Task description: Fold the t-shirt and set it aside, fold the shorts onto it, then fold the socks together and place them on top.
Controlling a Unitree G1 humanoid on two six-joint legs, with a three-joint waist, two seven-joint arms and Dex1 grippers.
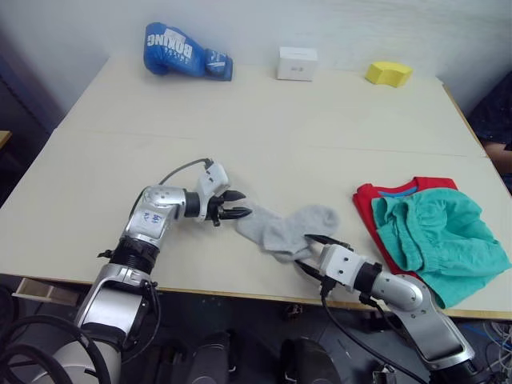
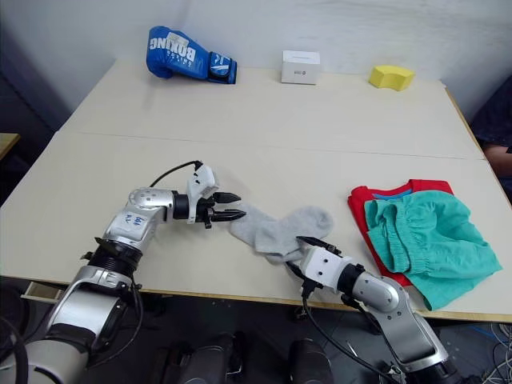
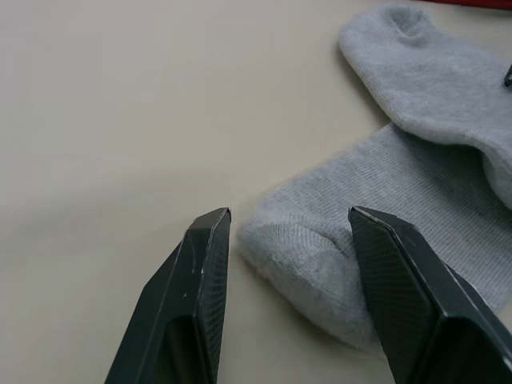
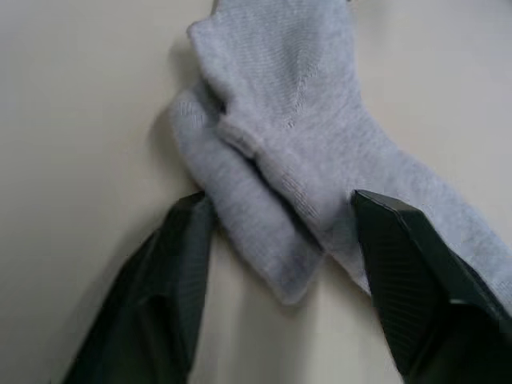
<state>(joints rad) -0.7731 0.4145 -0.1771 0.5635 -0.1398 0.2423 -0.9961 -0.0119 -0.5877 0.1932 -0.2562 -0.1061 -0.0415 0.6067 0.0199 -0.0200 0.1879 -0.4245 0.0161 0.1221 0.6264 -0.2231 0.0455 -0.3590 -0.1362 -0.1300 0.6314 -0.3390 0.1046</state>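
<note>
— Right gripper [image 1: 318, 244] is nearest, at the table's front edge; its two black fingers are spread apart around one end of the small light grey ankle socks [image 1: 286, 229], pinching nothing.

— And the left gripper [image 1: 237, 204]?

— Also spread, one finger on each side of the socks' other end, in the left wrist view just touching the cloth. How many socks? Two, overlapping, so part of the lower one is hidden.

— The other clothes?

— One bright red short-sleeved t-shirt [image 1: 370, 200] lies at the table's right side, mostly covered by one pair of wrinkled teal-green soft shorts [image 1: 440, 236]; only its red edge and blue collar band show.

— Anything readable?

— One blue boxing glove [image 1: 186, 53] at the far edge reads "BOXING" (seen upside down). One small white box [image 1: 297, 63] beside it carries dark marks I cannot make out. One yellow sponge-like block [image 1: 389, 73] sits farther right on the pale beige table [image 1: 240, 120].
</note>
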